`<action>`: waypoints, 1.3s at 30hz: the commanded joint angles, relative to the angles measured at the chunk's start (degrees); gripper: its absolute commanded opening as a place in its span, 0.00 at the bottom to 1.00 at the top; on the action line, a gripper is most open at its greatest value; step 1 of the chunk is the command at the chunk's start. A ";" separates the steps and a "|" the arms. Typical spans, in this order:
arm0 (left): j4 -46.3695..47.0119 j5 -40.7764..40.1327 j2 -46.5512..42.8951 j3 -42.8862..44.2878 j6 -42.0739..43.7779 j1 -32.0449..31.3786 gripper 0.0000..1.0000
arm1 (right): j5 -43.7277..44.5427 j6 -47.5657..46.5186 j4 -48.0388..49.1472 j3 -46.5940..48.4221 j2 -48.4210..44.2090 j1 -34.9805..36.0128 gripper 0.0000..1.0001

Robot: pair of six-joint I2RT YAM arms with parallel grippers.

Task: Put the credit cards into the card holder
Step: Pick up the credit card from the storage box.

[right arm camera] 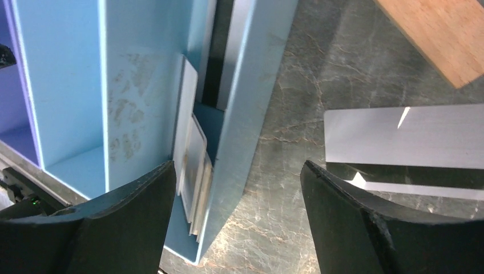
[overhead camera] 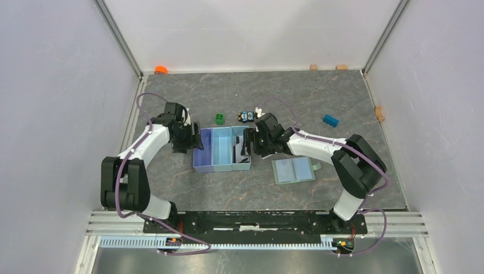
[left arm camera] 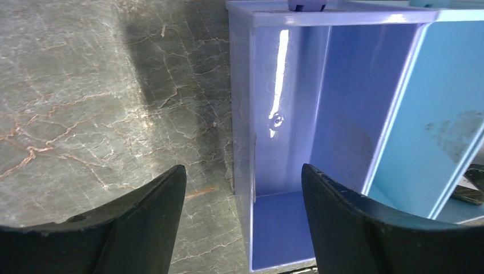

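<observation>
Several credit cards [right arm camera: 193,154] stand on edge in the right compartment of the light blue tray [overhead camera: 220,149], leaning against its right wall; from above the credit cards [overhead camera: 242,153] look white and dark. The card holder [overhead camera: 293,169] lies open and flat on the table right of the tray, pale blue-green inside. My right gripper [right arm camera: 238,182] is open, one finger inside the cards' compartment and one outside, with the tray's right wall [right arm camera: 251,97] between them. My left gripper [left arm camera: 244,188] is open astride the tray's left wall [left arm camera: 242,114]. Neither holds anything.
Behind the tray are a green block [overhead camera: 220,119] and a small toy car [overhead camera: 246,116]. A blue block [overhead camera: 330,120] lies at the back right. Wooden blocks [overhead camera: 313,67] and an orange piece [overhead camera: 160,69] sit along the back wall. White walls enclose the table.
</observation>
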 commanded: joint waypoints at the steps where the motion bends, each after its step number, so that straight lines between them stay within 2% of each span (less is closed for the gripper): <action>1: -0.47 1.38 1.82 1.26 3.48 0.44 0.78 | 4.24 1.30 -1.56 1.00 -0.75 0.02 0.84; 7: -1.10 -0.65 2.90 1.31 3.72 0.52 0.64 | 5.28 1.07 -3.53 -0.27 -2.95 0.02 0.84; 11: -1.16 -1.14 2.95 1.14 3.74 0.45 0.59 | 7.39 1.26 -3.96 -1.16 -4.66 0.02 0.81; 13: -1.18 -1.19 2.86 1.13 3.74 0.48 0.59 | 7.95 1.27 -4.18 -1.26 -5.37 0.02 0.77; 22: -1.23 -0.69 2.88 1.14 3.74 0.53 0.59 | 5.85 0.49 -3.24 -1.48 -5.56 0.02 0.38; 26: -1.23 -0.51 2.94 1.14 3.74 0.53 0.59 | 3.65 0.57 -2.84 -1.48 -5.88 0.02 0.24; 35: -1.34 -0.28 3.54 1.22 3.83 0.53 0.52 | 5.32 -0.69 -4.96 -0.88 -8.41 -0.03 0.15; 39: -1.36 -1.01 3.35 1.22 3.83 0.48 0.51 | 5.32 -1.09 -5.12 -0.90 -9.11 0.02 0.06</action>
